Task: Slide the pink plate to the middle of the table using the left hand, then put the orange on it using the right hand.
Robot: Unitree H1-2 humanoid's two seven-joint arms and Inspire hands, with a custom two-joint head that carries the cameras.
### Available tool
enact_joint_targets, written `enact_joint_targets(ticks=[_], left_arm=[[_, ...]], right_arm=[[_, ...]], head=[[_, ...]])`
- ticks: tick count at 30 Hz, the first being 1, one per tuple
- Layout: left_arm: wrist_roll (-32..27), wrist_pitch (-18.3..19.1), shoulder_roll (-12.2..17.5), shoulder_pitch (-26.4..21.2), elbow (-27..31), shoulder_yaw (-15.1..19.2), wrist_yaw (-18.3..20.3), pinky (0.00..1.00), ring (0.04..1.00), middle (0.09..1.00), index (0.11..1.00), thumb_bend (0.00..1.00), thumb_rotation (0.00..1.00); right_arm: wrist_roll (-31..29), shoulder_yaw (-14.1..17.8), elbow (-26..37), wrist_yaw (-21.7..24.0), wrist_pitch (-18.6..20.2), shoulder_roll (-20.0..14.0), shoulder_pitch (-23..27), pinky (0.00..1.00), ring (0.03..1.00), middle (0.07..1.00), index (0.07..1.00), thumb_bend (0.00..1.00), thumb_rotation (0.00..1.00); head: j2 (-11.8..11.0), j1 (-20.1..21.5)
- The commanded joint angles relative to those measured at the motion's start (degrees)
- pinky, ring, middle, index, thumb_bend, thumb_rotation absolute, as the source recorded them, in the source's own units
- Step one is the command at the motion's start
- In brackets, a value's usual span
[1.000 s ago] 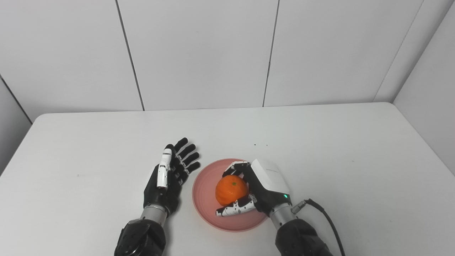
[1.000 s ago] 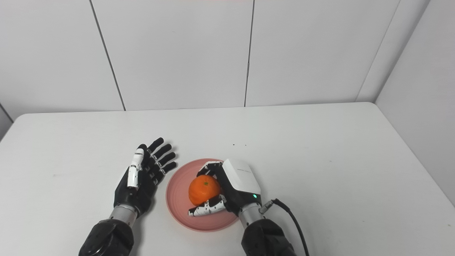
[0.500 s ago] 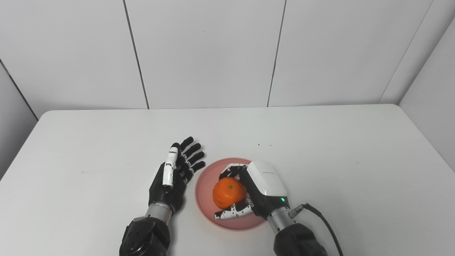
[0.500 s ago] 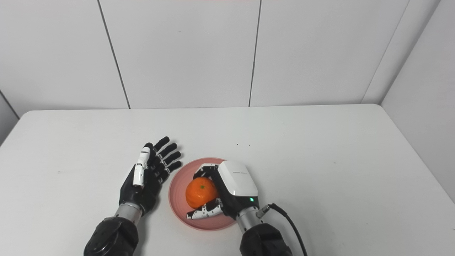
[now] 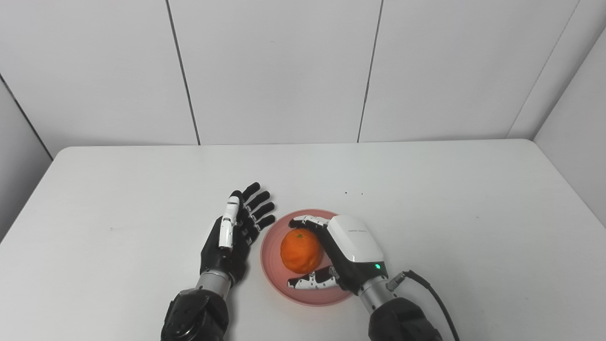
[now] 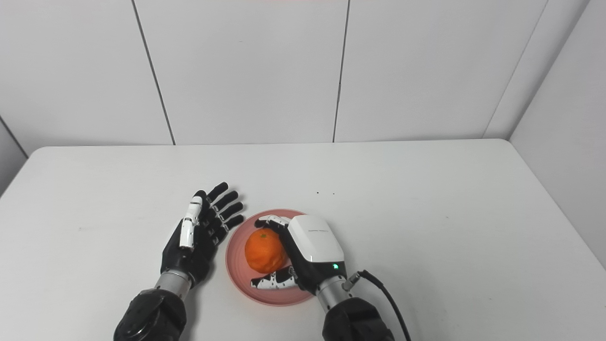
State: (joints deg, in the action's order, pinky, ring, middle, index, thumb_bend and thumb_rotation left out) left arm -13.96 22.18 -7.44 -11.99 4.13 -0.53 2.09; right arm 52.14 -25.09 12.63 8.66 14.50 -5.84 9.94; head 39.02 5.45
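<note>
While the round, shallow pink plate (image 5: pixel 284 279) sits near the middle of the white table (image 5: pixel 450 199), towards its near edge, the round orange fruit (image 5: pixel 301 244) rests on the plate's left half. The right hand (image 5: pixel 338 253) cups it, with the fingers (image 5: pixel 308 220) curled over its far side and the thumb (image 5: pixel 312 282) lying along its near side; the grasp looks loose, and I cannot tell whether the fingers press the fruit. The black left hand (image 5: pixel 234 234) lies flat just left of the plate, fingers spread, holding nothing. The risk I judge is in letting go: a fingertip dragging the peel as the hand pulls back right could roll the orange left over the low rim, or nudge the light plate off centre.
</note>
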Motion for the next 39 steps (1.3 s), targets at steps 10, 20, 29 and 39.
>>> enact_joint_targets(ticks=[10, 20, 29, 39], left_arm=[[0.38, -1.12, -0.10, 0.15, 2.61, -0.72, 0.55, 0.81, 0.827, 0.840, 0.835, 0.38, 1.00], [1.86, -0.84, 0.18, 0.98, 4.51, -1.04, -0.23, 0.81, 0.831, 0.849, 0.843, 0.39, 1.00], [2.54, -0.74, 0.40, 1.90, 6.04, -1.29, -0.50, 0.81, 0.839, 0.856, 0.847, 0.39, 1.00], [3.18, -1.55, 1.82, 3.42, 7.51, -3.23, 0.99, 0.88, 0.895, 0.915, 0.902, 0.38, 1.00]], right_arm=[[-4.36, 4.69, 6.09, 0.07, -1.06, 1.28, -1.06, 0.76, 0.825, 0.851, 0.874, 1.00, 0.42], [-15.78, 11.26, 6.72, -10.61, -7.78, 4.68, -5.29, 0.80, 0.884, 0.917, 0.925, 0.90, 0.75], [-24.98, 18.37, 7.54, -11.74, -4.45, 8.64, -7.62, 0.86, 0.912, 0.924, 0.928, 0.69, 1.00], [-33.82, 22.18, 5.22, -13.01, -5.97, 10.82, -8.95, 0.89, 0.922, 0.938, 0.928, 0.48, 1.00]], head=[[-0.42, -0.19], [-0.98, -0.23], [-1.34, -0.35], [-1.70, -0.56]])
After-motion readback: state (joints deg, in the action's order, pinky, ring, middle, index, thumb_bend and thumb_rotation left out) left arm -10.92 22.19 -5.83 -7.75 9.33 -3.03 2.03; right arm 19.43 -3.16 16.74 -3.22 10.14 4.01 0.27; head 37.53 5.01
